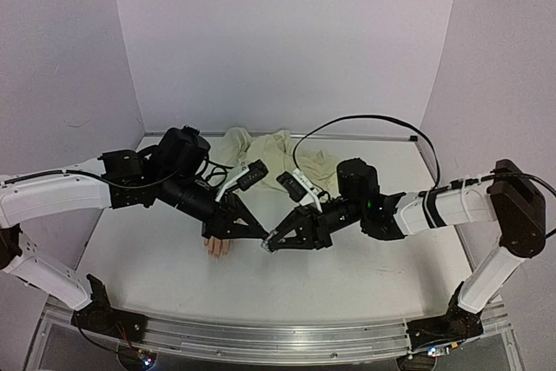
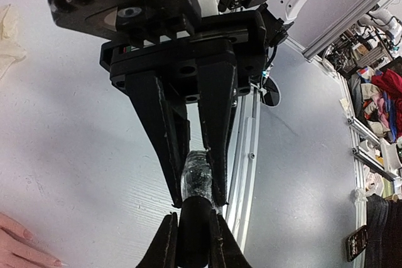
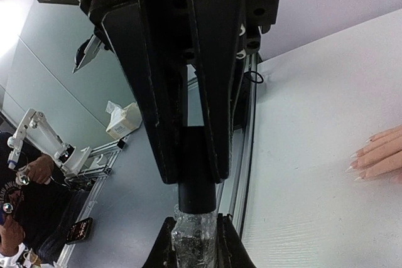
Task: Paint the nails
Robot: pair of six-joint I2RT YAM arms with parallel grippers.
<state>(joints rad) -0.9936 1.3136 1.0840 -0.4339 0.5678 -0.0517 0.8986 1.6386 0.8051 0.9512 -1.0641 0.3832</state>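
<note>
The two grippers meet nose to nose well above the table, right of the mannequin hand (image 1: 217,247). My left gripper (image 1: 257,234) (image 2: 191,218) is shut on the black cap (image 2: 191,233) of the small polish bottle. My right gripper (image 1: 276,241) (image 3: 195,221) is shut on the bottle's clear glass body (image 3: 195,243), which also shows in the left wrist view (image 2: 200,177). Cap and bottle sit in line, joined. The pale peach hand lies fingers toward the near edge, with its nails (image 3: 353,167) visible; its fingertips (image 2: 19,246) show at the lower left. A cream cloth (image 1: 261,149) lies bunched behind the arms.
An aluminium rail (image 1: 278,336) runs along the table's near edge, close below the grippers (image 2: 242,155). A black cable (image 1: 373,119) arcs over the right arm. Off the table there are a tissue box (image 3: 122,120) and a person (image 3: 19,205).
</note>
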